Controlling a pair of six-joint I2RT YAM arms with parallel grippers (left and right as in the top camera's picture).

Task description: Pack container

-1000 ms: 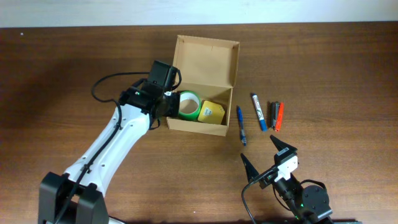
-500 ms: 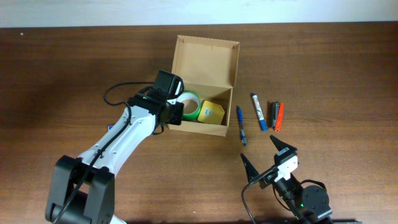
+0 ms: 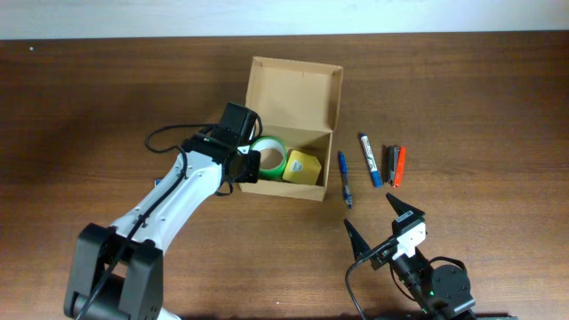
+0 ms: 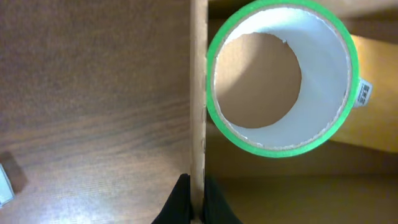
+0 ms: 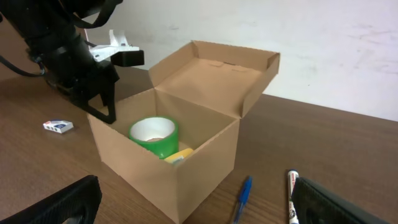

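No text can be read for certain. A small white label (image 4: 364, 93) with dark, barcode-like print sits on the edge of the yellow packet (image 4: 373, 121) inside the container (image 4: 198, 93), but it is too small to make out. The little white packet (image 5: 58, 126) on the counter (image 5: 25, 158) bears a blue marking, blurred beyond reading.
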